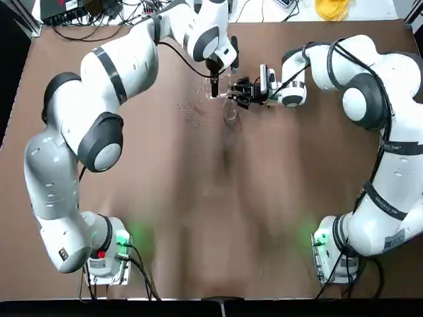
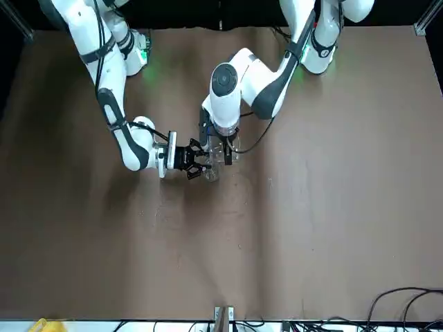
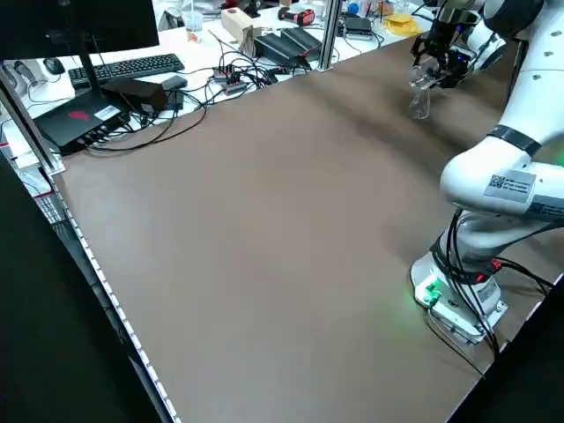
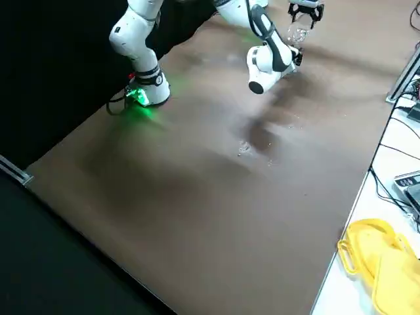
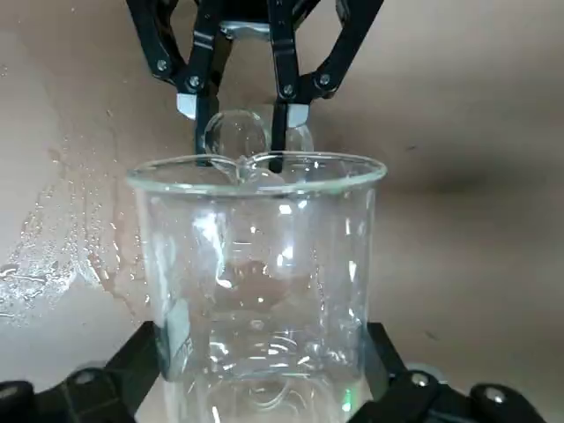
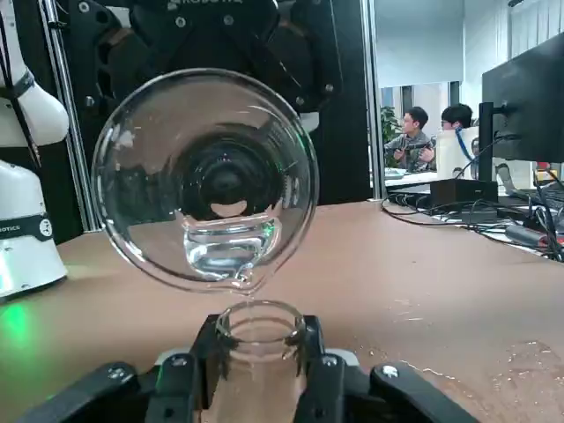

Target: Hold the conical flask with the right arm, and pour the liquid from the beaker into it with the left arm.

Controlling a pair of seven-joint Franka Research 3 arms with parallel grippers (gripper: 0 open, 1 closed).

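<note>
Right wrist view: the right gripper [image 6: 256,374] has its fingers [image 6: 322,388] closed on the neck of the conical flask [image 6: 258,339], whose open mouth stands just past the fingertips, facing upward.
Flask position: upright on the tabletop [image 1: 264,198], held at the neck, with the right arm [image 1: 370,92] reaching in level from the side.
Left wrist view: the left gripper [image 5: 264,388] grips the beaker [image 5: 260,273] round its body, one finger [image 5: 132,361] on each side; the beaker's long axis runs straight out from between the fingers, tipped over toward level.
Beaker position: raised off the tabletop, directly above and just beside the flask mouth, with the left arm [image 1: 112,72] coming down on it from above.
Key relation: the beaker's spout hangs right over the flask mouth, close to it but apart; in the right wrist view a small pool of clear liquid lies at the low lip, in line with the neck below.
Stage (judged): pouring looks under way or about to run, with a little liquid left in the beaker.
Next move (judged): more tilt about the spout, keeping the lip centred over the narrow mouth; the flask only needs to be held steady.
Risk (judged): the neck is narrow, so a small sideways drift would spill liquid outside it. Wet droplets [image 1: 188,112] already lie on the tabletop near the flask.
</note>
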